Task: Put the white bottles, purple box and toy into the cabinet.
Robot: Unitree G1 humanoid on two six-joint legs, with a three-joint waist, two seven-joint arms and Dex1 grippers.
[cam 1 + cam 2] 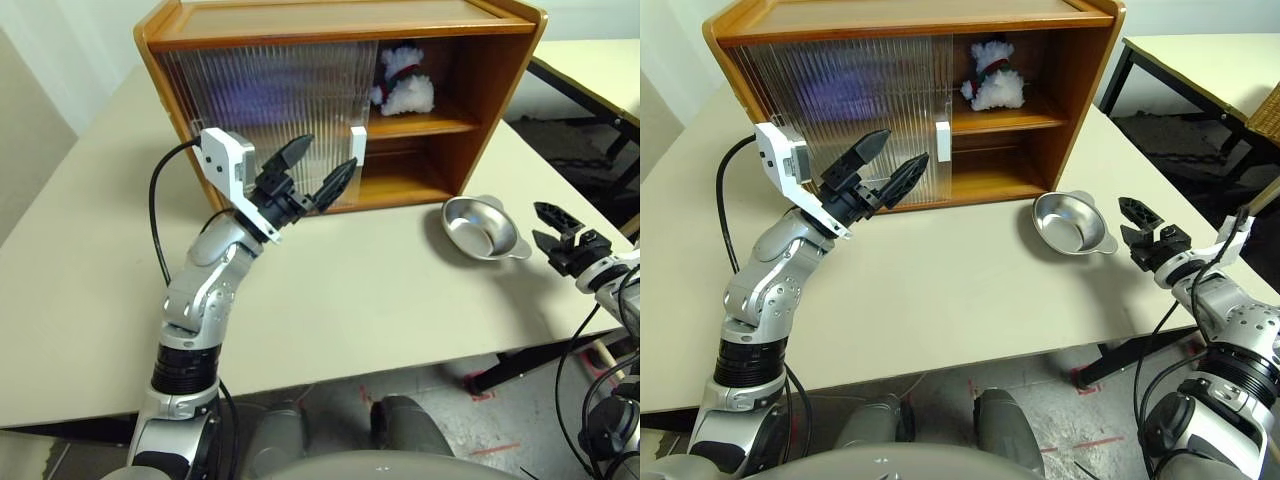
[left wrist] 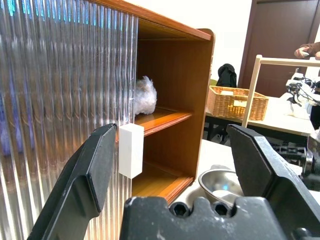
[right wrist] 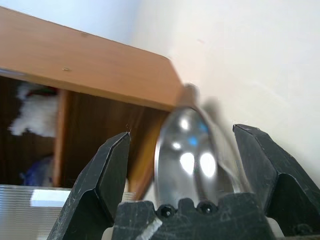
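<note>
The toy (image 1: 404, 88) sat on the upper shelf of the cabinet (image 1: 490, 90), in its open right half. The left gripper (image 1: 322, 168) hovered with fingers spread, empty, just in front of the white handle (image 1: 358, 146), below and left of the toy. The right gripper (image 1: 548, 225), also spread and empty, hung near the metal dish (image 1: 484, 229), well apart from the toy.

Setting: indoor robot test room or lab, staged with household props. Evidence: plain beige desk (image 1: 330, 300) carrying one wooden cabinet (image 1: 480, 90); red tape marks on a bare grey floor (image 1: 1080, 440); further black-legged tables (image 1: 1200, 50) alongside; a wicker basket (image 2: 235, 102) on a neighbouring table; light wooden frame (image 2: 252, 85); dark brown door (image 2: 280, 40); a person's hand (image 2: 305, 51) at the room's edge.
</note>
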